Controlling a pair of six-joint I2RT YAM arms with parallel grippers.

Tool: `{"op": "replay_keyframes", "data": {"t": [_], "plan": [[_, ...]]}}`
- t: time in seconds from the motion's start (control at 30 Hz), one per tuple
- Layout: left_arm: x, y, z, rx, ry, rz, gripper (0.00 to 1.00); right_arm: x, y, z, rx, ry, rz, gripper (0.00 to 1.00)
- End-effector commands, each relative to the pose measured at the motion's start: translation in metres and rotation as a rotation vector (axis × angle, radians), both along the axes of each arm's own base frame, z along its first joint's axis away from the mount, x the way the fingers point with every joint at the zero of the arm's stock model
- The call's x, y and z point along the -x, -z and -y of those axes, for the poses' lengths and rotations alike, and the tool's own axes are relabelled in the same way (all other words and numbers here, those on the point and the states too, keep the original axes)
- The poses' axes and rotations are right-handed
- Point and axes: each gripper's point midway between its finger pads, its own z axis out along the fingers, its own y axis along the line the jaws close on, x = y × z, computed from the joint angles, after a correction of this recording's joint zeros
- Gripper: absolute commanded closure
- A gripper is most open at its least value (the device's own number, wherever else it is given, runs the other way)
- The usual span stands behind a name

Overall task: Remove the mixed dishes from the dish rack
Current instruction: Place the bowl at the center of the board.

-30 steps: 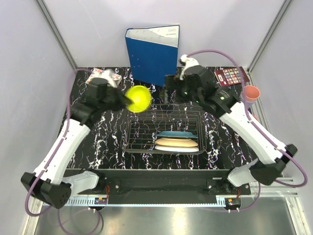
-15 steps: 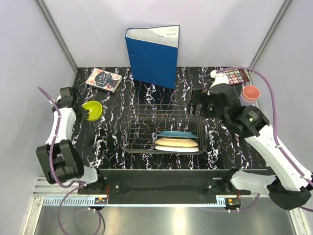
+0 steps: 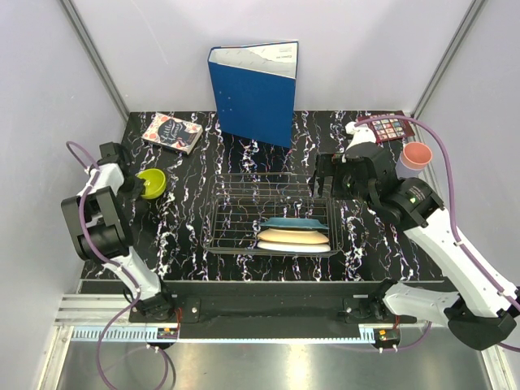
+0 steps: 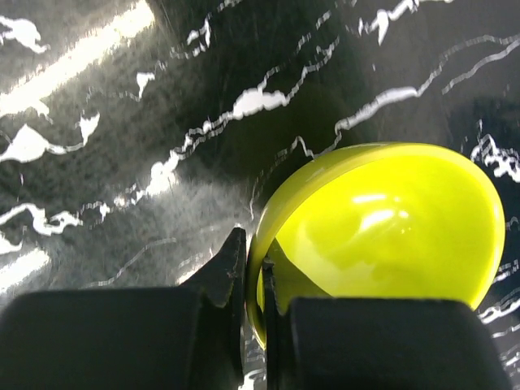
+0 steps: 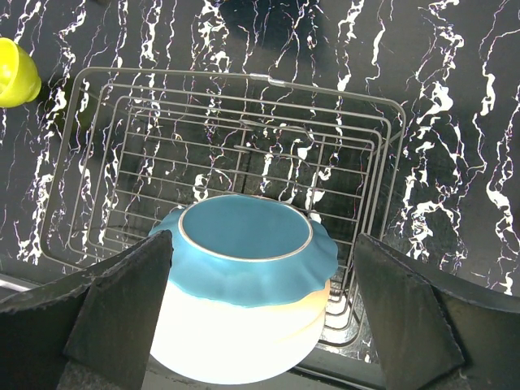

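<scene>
The coming move turns on the plates: they lie straight below the right gripper [image 5: 264, 238], which hangs over the rack [image 5: 244, 122] with its jaws spread wide and nothing held. The row stands on edge in the rack's near-right corner, teal plate [image 5: 244, 244] farthest back, cream plate [image 3: 294, 236] in the middle, white plate [image 3: 294, 246] nearest. In the wrist view its broad face fills the span between the two fingers, so I judge a rim pinch likelier than a straddle. The right arm is plainly the nearer one. The left gripper [image 4: 252, 276] is clenched on the rim of the bowl [image 4: 382, 236], low over the tabletop [image 3: 187, 219] well left of the rack (whether it rests there I cannot tell). The rack holds only those three plates; the bowl holds nothing. A pink cup [image 3: 416, 154] stands beyond the rack's far-right corner.
</scene>
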Motion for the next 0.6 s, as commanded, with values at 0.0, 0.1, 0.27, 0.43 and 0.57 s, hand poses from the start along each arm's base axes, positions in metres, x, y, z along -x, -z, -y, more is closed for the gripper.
{"op": "replay_keyframes", "data": {"t": [0.0, 0.1, 0.27, 0.43, 0.57], "plan": [[-0.031, -0.016, -0.016, -0.042, 0.003, 0.098, 1.0, -0.004, -0.008, -0.002, -0.025, 0.015, 0.028, 0.0], [-0.033, -0.009, -0.02, -0.045, 0.012, 0.083, 1.0, -0.007, 0.0, -0.007, -0.031, 0.023, -0.003, 0.0], [-0.039, -0.014, -0.021, -0.047, 0.039, 0.101, 0.88, -0.011, 0.008, -0.012, -0.033, 0.032, -0.025, 0.0], [-0.033, -0.025, -0.02, -0.068, 0.048, 0.121, 0.67, -0.016, 0.006, -0.013, -0.049, 0.054, -0.01, 0.0], [-0.029, -0.041, -0.015, -0.057, 0.036, 0.162, 0.51, -0.019, 0.006, -0.012, -0.062, 0.084, -0.007, 0.0]]}}
